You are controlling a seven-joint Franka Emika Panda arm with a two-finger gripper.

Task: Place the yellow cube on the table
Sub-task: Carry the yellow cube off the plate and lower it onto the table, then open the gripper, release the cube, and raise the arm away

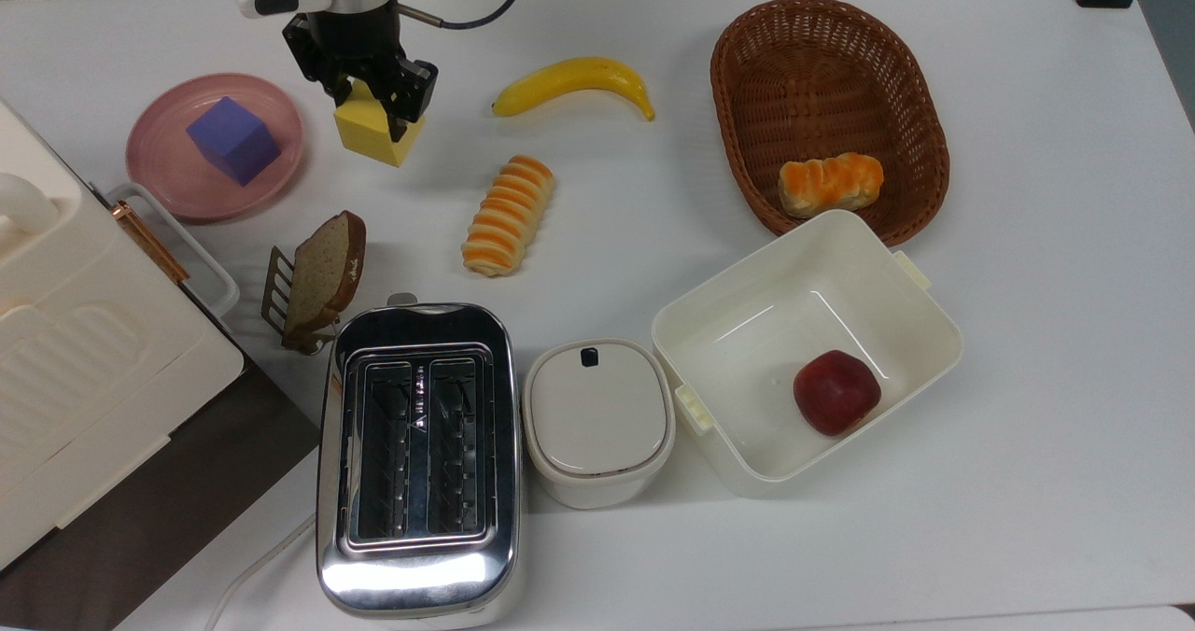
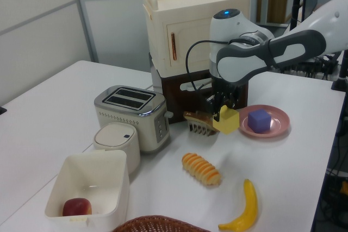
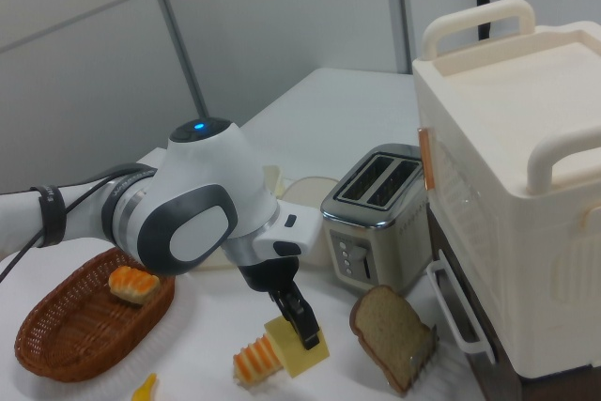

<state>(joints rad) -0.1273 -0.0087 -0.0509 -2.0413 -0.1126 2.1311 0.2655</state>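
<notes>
The gripper [image 1: 377, 99] is clamped on the yellow cube [image 1: 375, 132], one finger on each side of its upper part; in the right view the cube [image 3: 296, 345] sits tilted under the black fingers [image 3: 302, 318]. The cube's lower edge does not touch the table [image 1: 1027, 286]; it [image 2: 227, 120] is clearly above the surface.

To the top view's left of the gripper lies a round pink plate [image 1: 163, 178] carrying a purple cube [image 1: 232, 139], near but apart from the yellow cube. To the top view's right of the gripper lies a banana [image 1: 573, 83], and further right a brown wicker basket [image 1: 826, 62] with a bread roll [image 1: 830, 184] in it. Below the gripper in the top view are a ridged pastry [image 1: 508, 214] and a bread slice [image 1: 323, 274] propped in a small rack. Further down stand a chrome toaster [image 1: 417, 458], a lidded white container [image 1: 597, 419] and an open white bin [image 1: 747, 351] holding a red apple [image 1: 836, 392].

The tabletop is white, smooth and plain. A cream cabinet [image 2: 196, 28] on a dark base stands behind the arm in the left view. The room has pale panelled walls [image 3: 282, 16].
</notes>
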